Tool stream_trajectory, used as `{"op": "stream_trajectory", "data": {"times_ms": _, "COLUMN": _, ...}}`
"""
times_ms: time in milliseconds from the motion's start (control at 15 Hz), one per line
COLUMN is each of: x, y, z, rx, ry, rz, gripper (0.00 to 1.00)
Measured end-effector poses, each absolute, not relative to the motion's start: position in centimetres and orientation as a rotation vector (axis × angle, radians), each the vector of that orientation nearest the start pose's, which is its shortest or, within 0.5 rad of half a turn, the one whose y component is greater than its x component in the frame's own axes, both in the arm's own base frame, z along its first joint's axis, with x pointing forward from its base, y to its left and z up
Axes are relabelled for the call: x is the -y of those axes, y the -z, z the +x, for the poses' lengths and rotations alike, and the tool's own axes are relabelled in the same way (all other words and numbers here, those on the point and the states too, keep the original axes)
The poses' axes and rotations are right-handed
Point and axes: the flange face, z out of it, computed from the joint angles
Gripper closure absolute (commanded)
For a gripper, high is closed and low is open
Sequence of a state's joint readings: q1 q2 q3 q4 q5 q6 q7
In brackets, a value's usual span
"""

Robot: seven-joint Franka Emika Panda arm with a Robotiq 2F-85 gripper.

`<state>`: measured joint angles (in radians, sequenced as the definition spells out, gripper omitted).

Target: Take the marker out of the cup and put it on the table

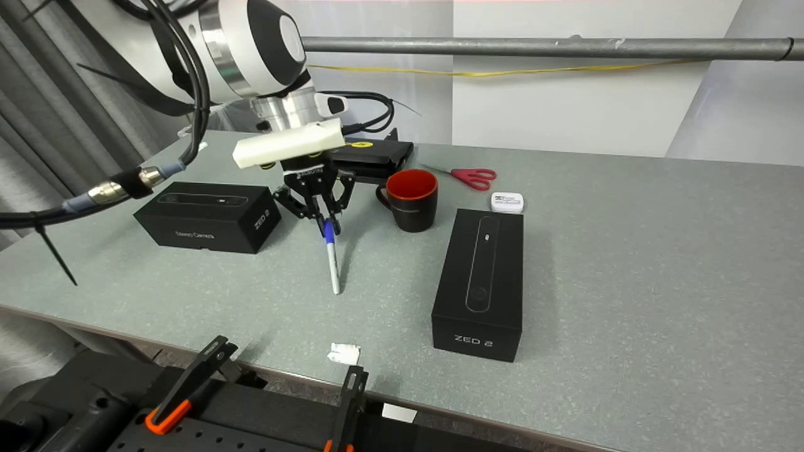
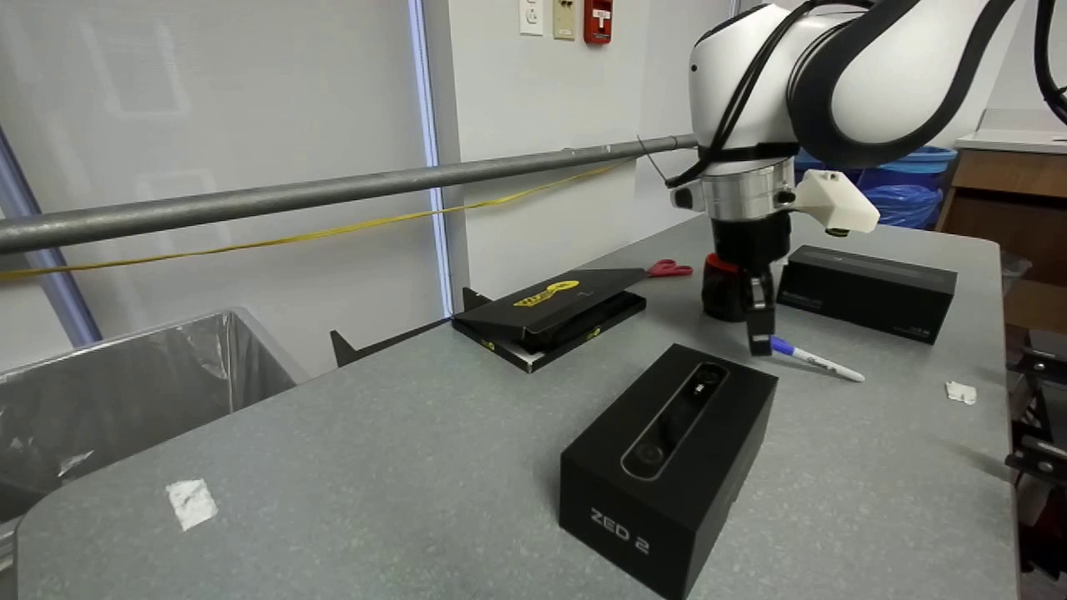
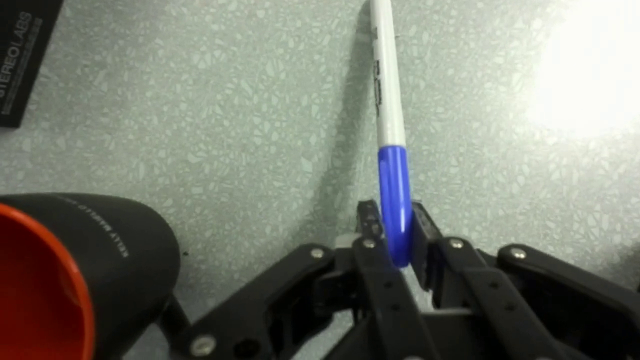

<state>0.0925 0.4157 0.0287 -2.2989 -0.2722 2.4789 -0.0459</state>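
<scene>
The gripper (image 1: pixel 329 228) was clenched around the blue cap of the marker (image 3: pixel 392 132), outside the cup (image 1: pixel 414 212), with the white barrel slanting down toward the table (image 1: pixel 628 282); whether the tip touched could not be told. Print on the barrel was too small to read. In an exterior view the cup, black outside and red inside, stood upright to the right of the gripper; the wrist view gave its pale lettering, too blurred to read. At near right there, a black box (image 1: pixel 480 282) carried ZED 2 on its end face. At left lay a second box (image 1: pixel 207 216), labelled Stereo Camera and ZED 2. The wrist view caught STEREOLABS along a box side (image 3: pixel 22 60). Farther off were red-handled scissors (image 1: pixel 463 174), a small white item (image 1: pixel 507 202) with a label too tiny to read, and a flat black case (image 2: pixel 550 308), lid ajar, its yellow lettering illegible.
</scene>
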Motion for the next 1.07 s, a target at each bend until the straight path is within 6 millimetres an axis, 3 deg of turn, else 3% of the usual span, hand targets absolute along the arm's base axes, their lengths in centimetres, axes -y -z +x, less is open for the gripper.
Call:
{"op": "stream_trajectory", "data": {"times_ms": 400, "x": -6.34, "y": -14.95, "z": 49.86, "rx": 0.715, "ry": -0.361, "rz": -3.206, "gripper": 0.02}}
{"op": "stream_trajectory", "data": {"times_ms": 1067, "x": -6.19, "y": -15.08, "z": 50.08, "rx": 0.741, "ry": -0.354, "rz": -3.217, "gripper": 0.00}}
